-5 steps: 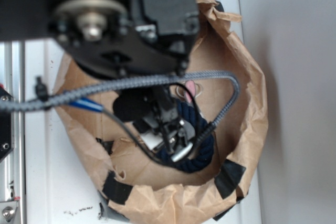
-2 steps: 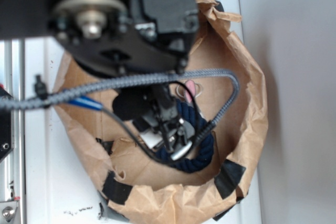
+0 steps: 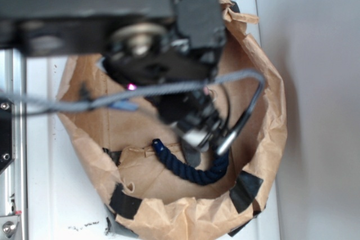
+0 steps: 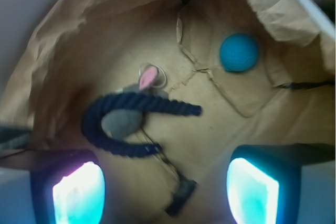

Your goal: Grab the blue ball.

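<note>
While in the paper bag: blue ball, rope, plush mouse.

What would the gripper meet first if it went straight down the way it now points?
Probably bare paper floor of the bag, between the rope and the blue ball; the open gripper is not over the ball. Depth is unclear.

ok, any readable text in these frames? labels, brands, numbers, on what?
None. The paper bag, blue ball, dark rope and plush mouse carry no print. The arm in the exterior view is too blurred to show any marking. Nothing is written on the claw pads either.
</note>
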You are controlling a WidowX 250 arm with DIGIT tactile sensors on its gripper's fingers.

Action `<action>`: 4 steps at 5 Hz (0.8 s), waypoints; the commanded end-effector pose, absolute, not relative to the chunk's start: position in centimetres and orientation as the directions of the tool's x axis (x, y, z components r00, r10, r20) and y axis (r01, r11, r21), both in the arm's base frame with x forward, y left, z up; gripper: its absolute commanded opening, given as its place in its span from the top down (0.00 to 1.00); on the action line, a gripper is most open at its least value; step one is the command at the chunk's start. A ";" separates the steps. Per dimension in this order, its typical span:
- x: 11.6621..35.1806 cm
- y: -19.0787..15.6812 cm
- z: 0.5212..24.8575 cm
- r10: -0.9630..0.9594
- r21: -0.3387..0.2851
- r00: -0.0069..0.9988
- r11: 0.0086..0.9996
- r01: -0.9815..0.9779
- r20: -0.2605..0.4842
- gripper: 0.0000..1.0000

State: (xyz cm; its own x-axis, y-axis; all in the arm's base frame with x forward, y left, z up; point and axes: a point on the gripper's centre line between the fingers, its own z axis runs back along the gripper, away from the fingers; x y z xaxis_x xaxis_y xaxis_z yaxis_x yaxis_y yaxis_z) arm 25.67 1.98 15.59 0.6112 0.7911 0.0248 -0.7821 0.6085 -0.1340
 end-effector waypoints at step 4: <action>27.6 8.6 10.9 0.823 -0.103 0.549 0.565 -0.819 0.145 0.00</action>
State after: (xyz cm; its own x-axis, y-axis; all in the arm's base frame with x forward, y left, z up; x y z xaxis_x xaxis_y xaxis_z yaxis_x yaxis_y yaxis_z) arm 27.79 7.48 9.40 0.5722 0.8133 0.1052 -0.8121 0.5798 -0.0653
